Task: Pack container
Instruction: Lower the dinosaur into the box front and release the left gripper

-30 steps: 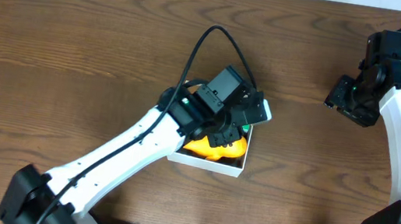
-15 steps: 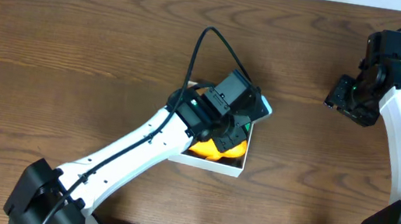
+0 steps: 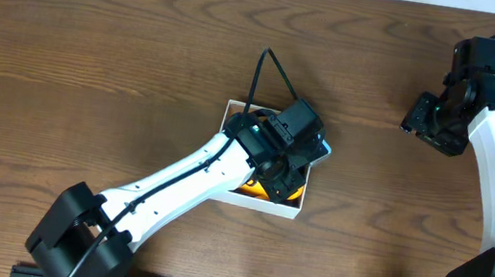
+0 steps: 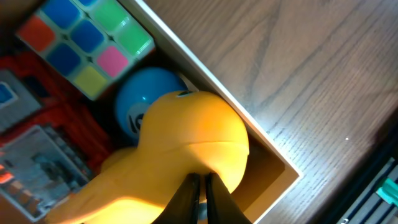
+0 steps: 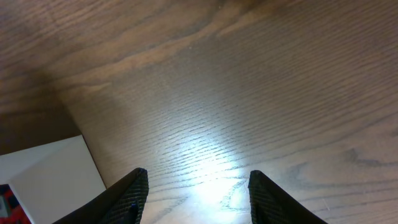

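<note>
1. Closed tip to tip at the left gripper (image 4: 199, 194), dark slim fingers side by side, nothing seen pinched between.
2. Just over a yellow toy (image 4: 186, 143), smooth, glossy and rounded; contact not clear.
3. Beside the toy, touching it: a shiny blue ball (image 4: 138, 107); past that a cube puzzle (image 4: 87, 43) of bright square tiles, and a bulky red and grey toy robot or vehicle.
4. All inside the container (image 4: 217, 88): thin cardboard, white rim, brown inner wall, one corner just beside the toy.
5. From overhead, near the table's middle under the left wrist, opening upward; square, so no long axis, sides turned a little off the edges of the table (image 3: 96, 40).
6. Spread apart at the right gripper (image 5: 202, 196), black fingers empty, above bare dark wood with plain grain and a glare patch.
7. Well apart from the container, toward the right rear.
</note>
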Available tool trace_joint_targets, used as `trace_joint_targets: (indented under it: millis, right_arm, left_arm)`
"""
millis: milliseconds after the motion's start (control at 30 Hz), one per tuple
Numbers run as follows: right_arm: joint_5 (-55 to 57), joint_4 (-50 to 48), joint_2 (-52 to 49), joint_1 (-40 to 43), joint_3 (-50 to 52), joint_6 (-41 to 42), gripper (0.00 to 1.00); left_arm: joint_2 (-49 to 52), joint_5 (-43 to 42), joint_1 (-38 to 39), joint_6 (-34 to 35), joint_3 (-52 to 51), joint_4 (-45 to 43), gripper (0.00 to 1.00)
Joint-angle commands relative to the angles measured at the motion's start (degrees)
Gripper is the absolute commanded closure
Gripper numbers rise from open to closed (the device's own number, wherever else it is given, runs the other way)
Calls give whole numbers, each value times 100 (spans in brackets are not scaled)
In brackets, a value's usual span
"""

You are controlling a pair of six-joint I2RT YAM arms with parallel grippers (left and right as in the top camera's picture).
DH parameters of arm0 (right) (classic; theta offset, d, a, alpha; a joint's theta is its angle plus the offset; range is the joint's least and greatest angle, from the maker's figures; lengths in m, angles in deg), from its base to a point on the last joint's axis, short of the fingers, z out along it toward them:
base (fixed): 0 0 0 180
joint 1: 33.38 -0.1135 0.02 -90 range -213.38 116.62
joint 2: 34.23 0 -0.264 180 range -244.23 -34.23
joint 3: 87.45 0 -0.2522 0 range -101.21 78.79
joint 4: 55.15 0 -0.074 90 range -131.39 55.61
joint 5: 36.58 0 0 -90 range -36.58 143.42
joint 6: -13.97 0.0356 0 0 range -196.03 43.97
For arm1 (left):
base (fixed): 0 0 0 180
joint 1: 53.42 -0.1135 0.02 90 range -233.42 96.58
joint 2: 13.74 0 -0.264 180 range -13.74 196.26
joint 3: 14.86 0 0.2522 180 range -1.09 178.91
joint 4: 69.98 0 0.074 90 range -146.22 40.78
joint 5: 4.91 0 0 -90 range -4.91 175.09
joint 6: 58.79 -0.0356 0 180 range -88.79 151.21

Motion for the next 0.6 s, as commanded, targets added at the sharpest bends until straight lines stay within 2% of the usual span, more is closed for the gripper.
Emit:
trace_joint_targets:
  millis: [0, 300, 567]
  right_arm:
    - [-17, -2, -7, -20, 17, 79, 45]
    - [-15, -15, -7, -22, 17, 114, 45]
    - [-17, -15, -7, -22, 17, 114, 45]
  left_arm:
    - [170, -205, -4, 168, -114, 13, 92]
    - [516, -205, -4, 232, -610, 20, 92]
    - [546, -201, -4, 227, -658, 35, 93]
